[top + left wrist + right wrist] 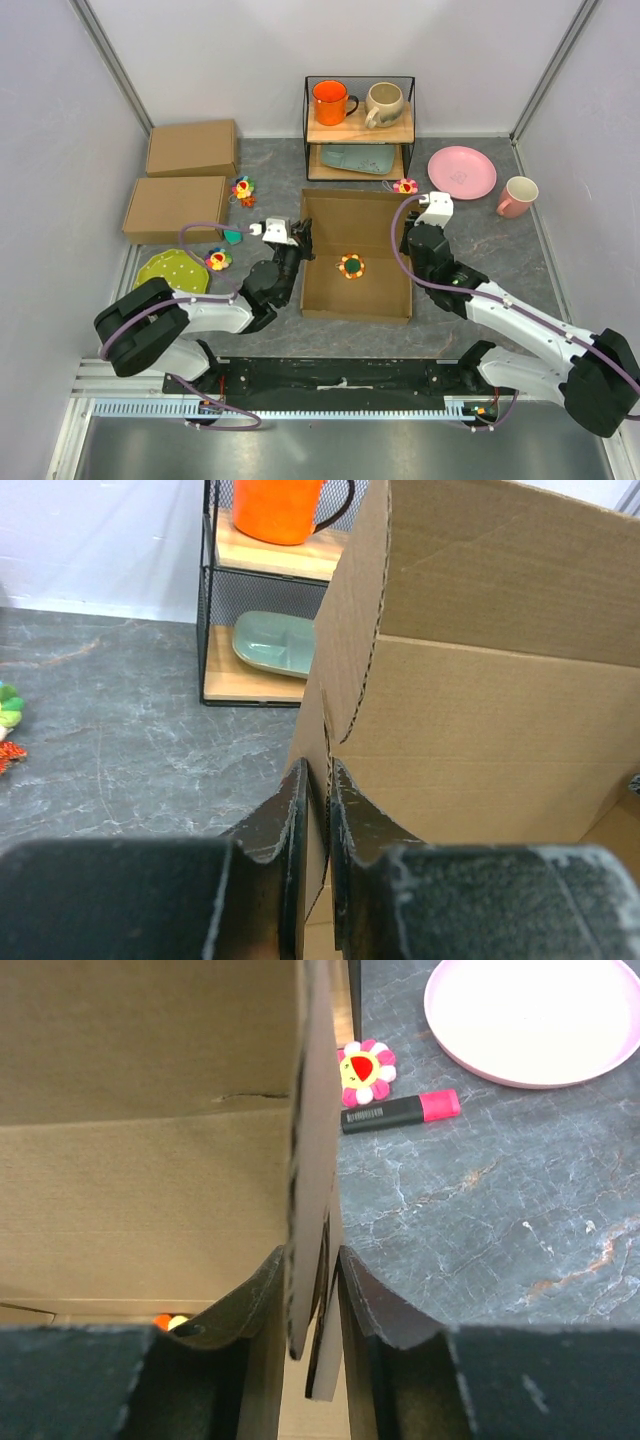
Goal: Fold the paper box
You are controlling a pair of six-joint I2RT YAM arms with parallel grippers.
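Observation:
The paper box (340,295) lies in the middle of the table as an open box of brown cardboard with its lid raised at the back and its side walls standing up. My left gripper (300,238) is shut on the left wall; the left wrist view shows the thin cardboard (480,700) pinched between its fingers (318,770). My right gripper (408,235) is part open around the right wall, with two layers of cardboard (150,1160) between its fingers (312,1255). A small flower toy (351,265) lies on the box floor.
Two closed brown boxes (190,148) (175,208) sit at the back left. A wire rack (358,120) with mugs stands behind the box. Right of it are a pink plate (461,171), a pink mug (517,196), a marker (400,1112) and a flower toy (366,1070). A green plate (170,270) lies near the left arm.

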